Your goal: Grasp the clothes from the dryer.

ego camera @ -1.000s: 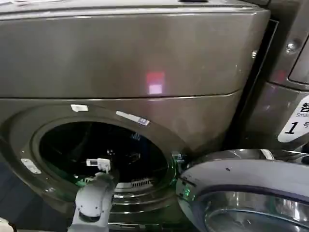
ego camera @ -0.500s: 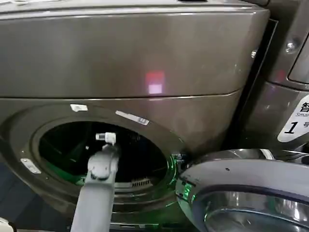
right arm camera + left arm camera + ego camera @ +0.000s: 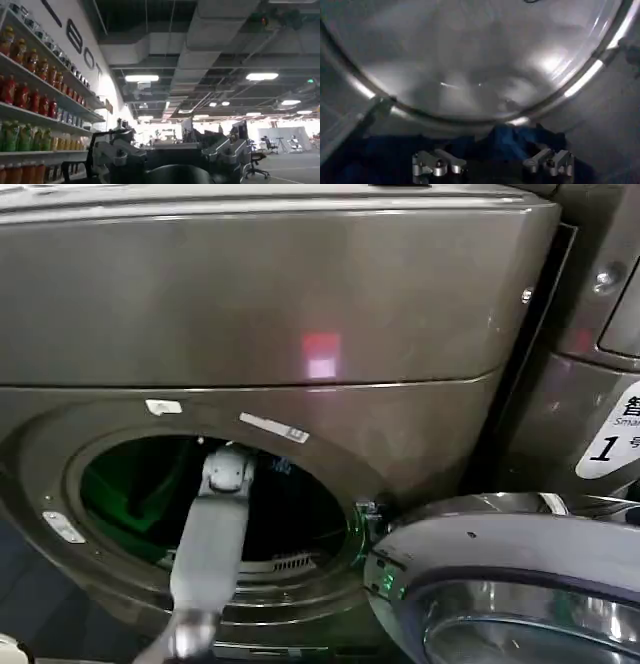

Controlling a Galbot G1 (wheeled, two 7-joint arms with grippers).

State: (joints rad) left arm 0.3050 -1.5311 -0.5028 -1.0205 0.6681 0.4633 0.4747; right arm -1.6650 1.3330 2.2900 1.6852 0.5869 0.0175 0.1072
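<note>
The clothes lie inside the dryer's drum, a dark blue heap low against the drum's curved metal wall, as your left wrist view shows them. The left gripper sits just above that blue fabric with its two fingers spread wide apart, nothing between them; you cannot tell whether the fingertips touch the cloth.

From the head view, your left arm runs up from the lower edge of the dryer's porthole and passes through the opening, its wrist near the upper rim of the porthole. Green light glows on the left inner side of the drum. The silver-rimmed glass door hangs swung open at the lower right of the dryer's front. A white sticker with a "1" sits on the neighbouring machine panel at the right edge.

Your right gripper is away from the dryer, pointing into a large room with shelves of bottles along one wall and ceiling lights overhead. Its fingers stand apart and hold nothing.
</note>
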